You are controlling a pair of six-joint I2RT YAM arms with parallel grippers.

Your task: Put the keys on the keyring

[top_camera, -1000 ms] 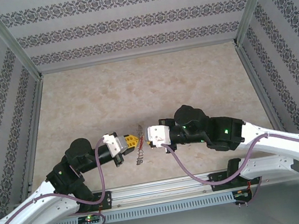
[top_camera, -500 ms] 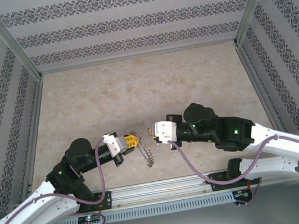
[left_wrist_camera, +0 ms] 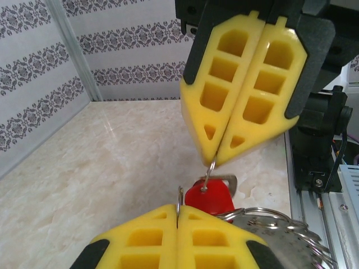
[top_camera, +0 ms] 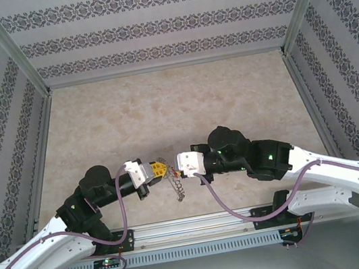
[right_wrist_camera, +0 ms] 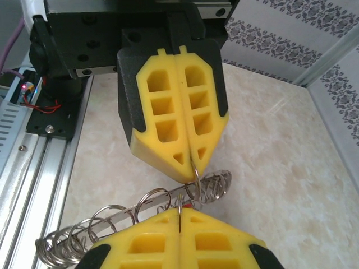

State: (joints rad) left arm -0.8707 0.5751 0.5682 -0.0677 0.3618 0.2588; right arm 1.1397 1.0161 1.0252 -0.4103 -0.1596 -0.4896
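Observation:
High over the table's near middle, my left gripper [top_camera: 163,170] and right gripper [top_camera: 176,167] meet tip to tip. The left gripper [left_wrist_camera: 178,208] is shut on a thin wire loop of the grey keyring [left_wrist_camera: 280,238], which hangs beneath [top_camera: 177,186]. The right gripper [left_wrist_camera: 216,161] is shut on a thin wire loop that runs through the hole of the red key [left_wrist_camera: 210,197]. In the right wrist view the right gripper [right_wrist_camera: 180,216] pinches that wire. The left gripper [right_wrist_camera: 193,168] holds a loop above the keyring's fringe [right_wrist_camera: 112,218], and a speck of the key [right_wrist_camera: 188,206] shows.
The marble tabletop [top_camera: 162,110] stretches away behind the grippers. An aluminium rail [top_camera: 194,226] runs along the near edge under both arms. Patterned walls and metal frame posts [top_camera: 15,65] close in the left, right and back.
The right gripper drew away to the right, then came back up against the left gripper. The keyring swung and now hangs a little to the right. Both grippers stayed shut.

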